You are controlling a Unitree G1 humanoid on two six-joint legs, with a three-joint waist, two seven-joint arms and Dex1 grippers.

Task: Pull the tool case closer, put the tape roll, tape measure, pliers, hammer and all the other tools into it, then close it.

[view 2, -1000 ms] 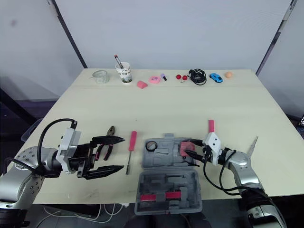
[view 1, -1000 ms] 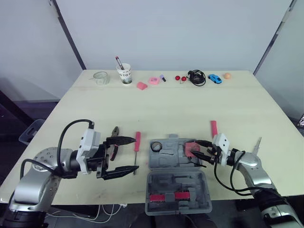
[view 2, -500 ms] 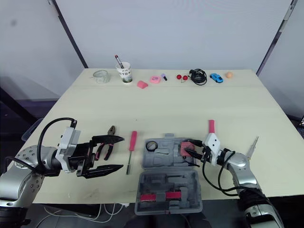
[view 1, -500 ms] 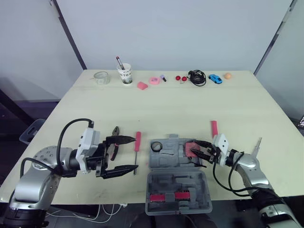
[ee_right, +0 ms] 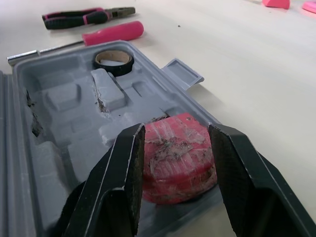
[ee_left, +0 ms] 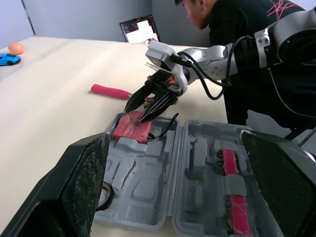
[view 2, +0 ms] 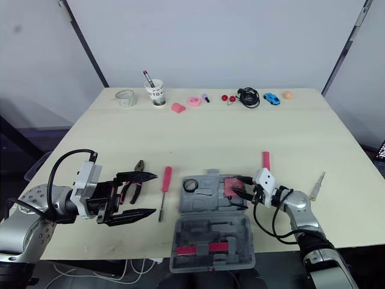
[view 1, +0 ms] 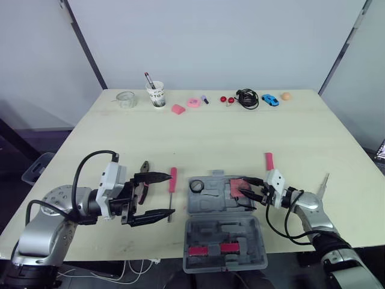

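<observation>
One shift: right gripper (view 1: pixel 243 189) clasping tape measure (ee_right: pixel 177 153) further into tool case (view 1: pixel 210 200); left gripper (view 1: pixel 171 194) spread.

Tool case (view 1: pixel 213 197) is looking like matt grey moulded plastic; tape measure (ee_right: pixel 177 150) is showing scuffed red plastic w/ glossy film; desk (view 1: pixel 210 138) is looking smooth, matt.

The right gripper (view 1: pixel 247 187), with the pink tape measure (view 1: pixel 237 185) clasped between its jaws, has been shifted slightly further in over the open tool case (view 1: pixel 210 200), toward the side where the tape roll (view 1: pixel 196 185) lies. The tape measure is now held just over the case's tray, at its far corner.
</observation>
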